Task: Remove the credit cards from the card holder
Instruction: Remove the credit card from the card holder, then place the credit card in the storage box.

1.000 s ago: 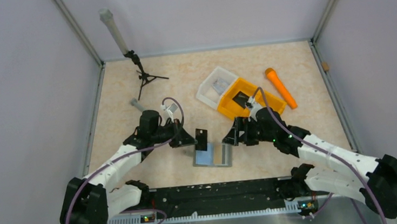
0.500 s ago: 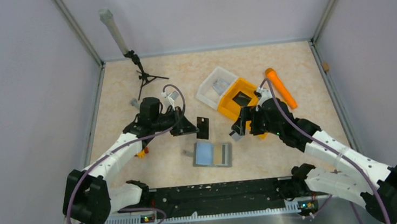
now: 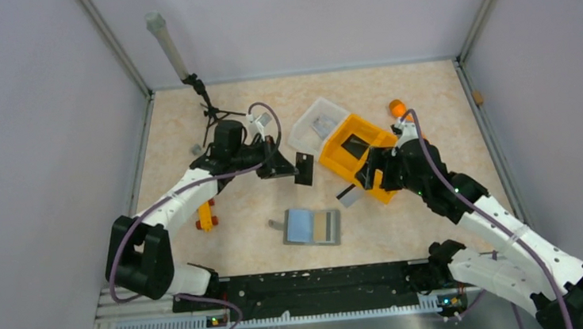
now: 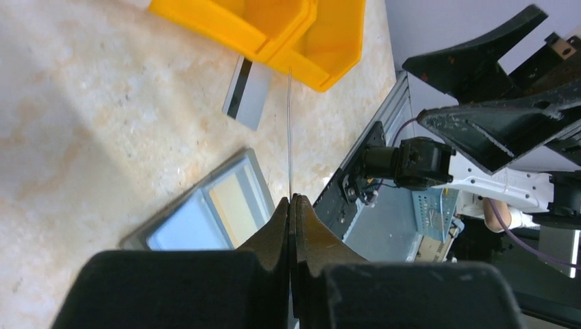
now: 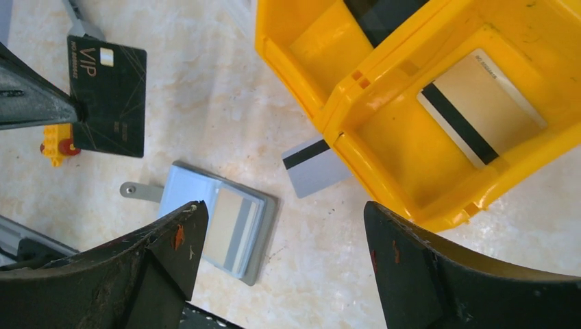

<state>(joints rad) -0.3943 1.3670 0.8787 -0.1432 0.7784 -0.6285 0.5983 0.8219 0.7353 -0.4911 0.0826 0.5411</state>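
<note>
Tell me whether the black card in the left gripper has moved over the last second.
Yes. The black card has gone away from the card holder, toward the orange bin.

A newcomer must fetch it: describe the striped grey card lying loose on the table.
Find the orange bin. At the middle of its long side facing the open card holder, a grey card with a black stripe lies on the tabletop. A similar striped card lies inside the bin; this one is outside.
</note>
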